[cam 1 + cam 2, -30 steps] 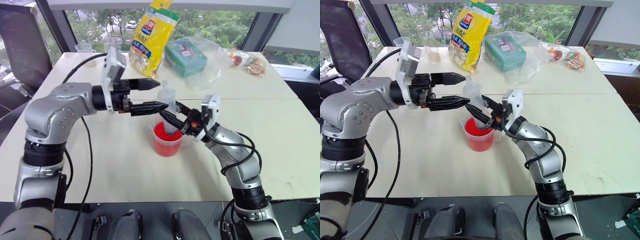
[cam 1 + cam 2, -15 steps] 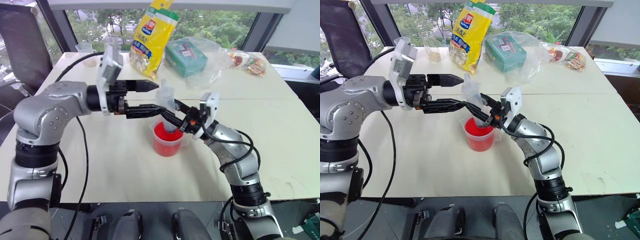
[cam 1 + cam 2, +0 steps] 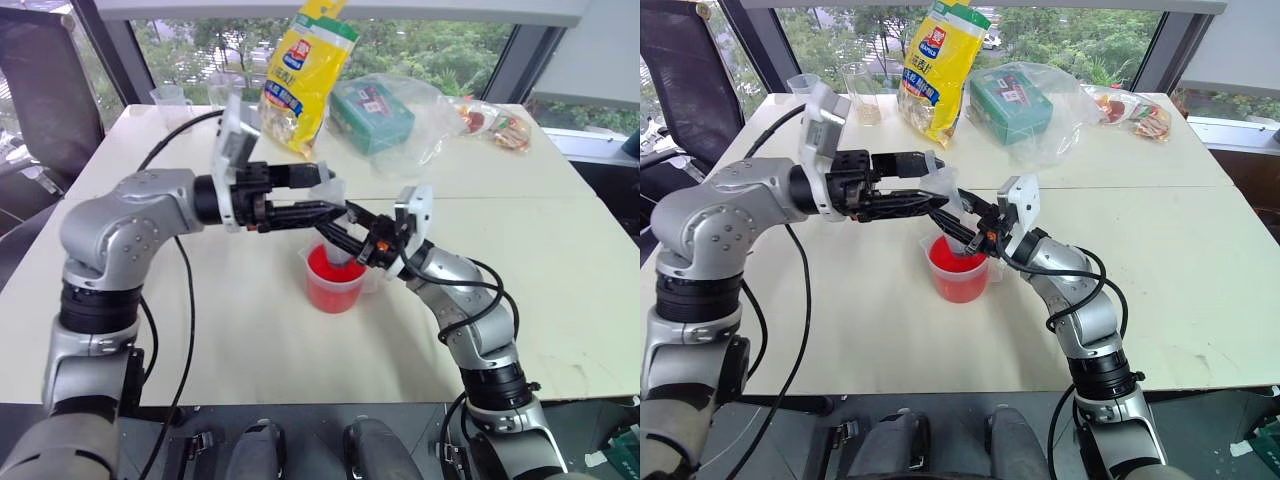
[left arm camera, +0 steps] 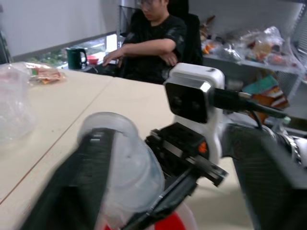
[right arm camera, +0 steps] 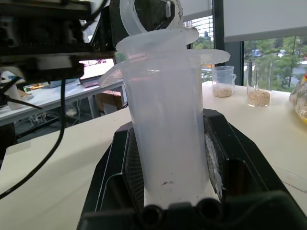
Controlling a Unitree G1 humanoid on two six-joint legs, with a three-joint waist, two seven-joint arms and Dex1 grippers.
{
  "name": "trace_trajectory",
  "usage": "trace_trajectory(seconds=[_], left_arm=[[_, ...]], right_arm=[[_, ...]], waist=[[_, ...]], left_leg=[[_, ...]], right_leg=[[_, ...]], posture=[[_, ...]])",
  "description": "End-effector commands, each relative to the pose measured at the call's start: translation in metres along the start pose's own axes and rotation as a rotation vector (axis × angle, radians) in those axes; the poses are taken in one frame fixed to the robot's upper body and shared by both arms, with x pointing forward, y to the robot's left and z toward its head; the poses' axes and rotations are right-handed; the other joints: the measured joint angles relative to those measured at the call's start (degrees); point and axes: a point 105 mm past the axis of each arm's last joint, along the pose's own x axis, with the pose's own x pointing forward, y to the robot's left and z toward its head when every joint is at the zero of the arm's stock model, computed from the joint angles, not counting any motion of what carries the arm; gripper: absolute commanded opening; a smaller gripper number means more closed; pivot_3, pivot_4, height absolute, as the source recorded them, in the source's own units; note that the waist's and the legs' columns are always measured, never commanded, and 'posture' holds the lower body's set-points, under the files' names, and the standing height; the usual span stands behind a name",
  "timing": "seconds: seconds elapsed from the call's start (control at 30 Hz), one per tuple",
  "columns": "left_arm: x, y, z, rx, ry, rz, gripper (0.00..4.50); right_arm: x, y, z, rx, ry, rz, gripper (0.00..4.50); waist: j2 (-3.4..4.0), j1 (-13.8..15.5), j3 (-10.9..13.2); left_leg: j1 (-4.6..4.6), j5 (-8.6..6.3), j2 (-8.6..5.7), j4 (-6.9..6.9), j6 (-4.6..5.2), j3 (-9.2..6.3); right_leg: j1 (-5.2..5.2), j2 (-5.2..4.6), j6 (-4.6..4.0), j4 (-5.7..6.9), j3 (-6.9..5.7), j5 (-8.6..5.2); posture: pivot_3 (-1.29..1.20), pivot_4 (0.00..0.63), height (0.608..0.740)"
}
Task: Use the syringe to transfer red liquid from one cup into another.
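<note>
The syringe (image 5: 165, 120) stands tilted with its lower end inside the handled beaker (image 3: 335, 285), which holds red liquid (image 3: 332, 268). My right gripper (image 3: 338, 234) is shut on the syringe's clear barrel, with a black pad (image 5: 218, 158) on either side. My left gripper (image 3: 322, 193) reaches in level from the left, and its fingers (image 4: 81, 182) are still open around the round plunger top (image 4: 129, 158).
At the table's far side are a yellow bag (image 3: 300, 70), a green box (image 3: 372, 115) in clear plastic wrap, and snack packets (image 3: 500, 125). Two clear cups with brownish contents (image 3: 865, 95) stand far left. A person (image 4: 153, 43) sits beyond the table.
My left gripper's fingers have begun to close from wide open around the plunger top. The right gripper and the syringe barrel have stayed where they were.
</note>
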Motion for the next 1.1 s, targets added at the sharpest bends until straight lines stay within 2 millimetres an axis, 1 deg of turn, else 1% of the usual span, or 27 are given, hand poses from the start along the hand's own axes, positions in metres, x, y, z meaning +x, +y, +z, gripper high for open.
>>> trace_trajectory(seconds=[0.03, 0.07, 0.1, 0.13, 0.47, 0.67, 0.9, 1.1], left_arm=[[0.004, 0.0, 0.011, 0.049, -0.024, 0.001, 1.55], [0.004, 0.001, 0.011, 0.048, -0.026, 0.002, 1.11], [0.005, 0.001, 0.011, 0.048, -0.03, 0.003, 0.48], [0.005, 0.001, 0.012, 0.049, -0.033, 0.003, 0.05], [0.01, 0.006, 0.033, 0.09, -0.087, 0.011, 0.05], [0.01, 0.006, 0.041, 0.114, -0.094, 0.01, 0.05], [0.008, 0.009, 0.05, 0.141, -0.102, 0.022, 0.05], [0.007, 0.012, 0.053, 0.154, -0.103, 0.033, 0.05]], right_arm=[[0.003, 0.006, 0.015, -0.037, -0.038, 0.025, 1.33], [0.002, 0.006, 0.014, -0.037, -0.036, 0.026, 1.33], [0.002, 0.006, 0.014, -0.036, -0.035, 0.027, 1.33], [0.002, 0.007, 0.014, -0.034, -0.033, 0.028, 1.33], [-0.006, 0.01, -0.005, 0.031, 0.032, 0.04, 1.33], [-0.008, 0.012, -0.013, 0.052, 0.055, 0.051, 1.33], [-0.01, 0.014, -0.02, 0.066, 0.072, 0.057, 1.33], [-0.01, 0.013, -0.018, 0.059, 0.068, 0.06, 1.33]], waist=[[0.0, -0.02, 0.0], [0.0, 0.02, 0.0], [0.0, 0.02, 0.0], [0.0, 0.02, 0.0], [0.0, 0.07, 0.0], [0.0, 0.05, 0.0], [0.0, 0.04, 0.0], [0.0, 0.04, 0.0]], left_leg=[[0.0, 0.0, 0.0, 0.0, 0.0, 0.0], [0.0, 0.0, 0.01, 0.0, 0.0, 0.0], [0.0, 0.0, 0.0, 0.0, 0.0, 0.0], [0.0, 0.0, 0.0, 0.0, 0.0, 0.0], [0.0, 0.0, -0.01, 0.0, 0.0, 0.0], [0.0, 0.0, 0.0, 0.0, 0.0, 0.0], [0.0, 0.0, 0.0, 0.0, 0.0, 0.0], [0.0, 0.0, 0.0, 0.0, -0.01, 0.0]], right_leg=[[0.0, 0.0, 0.0, 0.0, 0.0, 0.0], [0.0, 0.0, 0.0, 0.0, 0.0, 0.0], [0.0, 0.0, 0.0, 0.0, 0.0, 0.0], [0.0, 0.0, 0.0, 0.0, 0.0, 0.0], [0.01, 0.0, 0.0, 0.0, 0.0, 0.0], [0.0, 0.0, 0.0, 0.0, 0.0, 0.0], [0.0, 0.0, 0.0, 0.0, 0.0, 0.0], [0.0, 0.01, 0.0, 0.0, 0.0, 0.0]], posture=[[0.0, 0.15, 0.74], [0.0, 0.15, 0.74], [0.0, 0.15, 0.74], [0.0, 0.15, 0.74], [0.0, 0.15, 0.74], [0.0, 0.15, 0.74], [0.0, 0.15, 0.74], [0.0, 0.15, 0.74]])
